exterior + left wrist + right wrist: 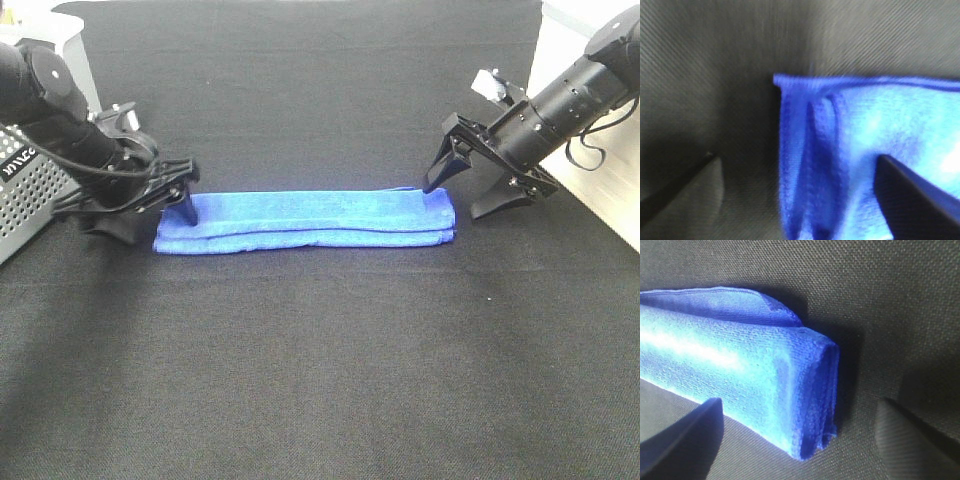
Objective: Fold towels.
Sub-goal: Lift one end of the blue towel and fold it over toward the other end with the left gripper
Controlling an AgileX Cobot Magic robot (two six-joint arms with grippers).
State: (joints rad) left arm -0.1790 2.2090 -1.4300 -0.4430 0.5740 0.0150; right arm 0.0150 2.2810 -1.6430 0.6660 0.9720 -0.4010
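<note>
The royal-blue towel [305, 220] lies folded into a long narrow strip across the middle of the black mat. My left gripper [140, 222] is open and straddles the towel's left end, one finger on the towel and one on the mat. The left wrist view shows that layered end [840, 150] between the fingers [915, 200]. My right gripper [453, 201] is open at the towel's right end, with one fingertip at its far corner. The right wrist view shows the stacked folded end [805, 390] between the spread fingers [685, 435]. The white tag is not visible.
A grey perforated basket [25, 200] stands at the left edge behind the left arm, with a white object [60, 40] beyond it. The black mat [320, 380] ends at a pale surface on the right [605, 205].
</note>
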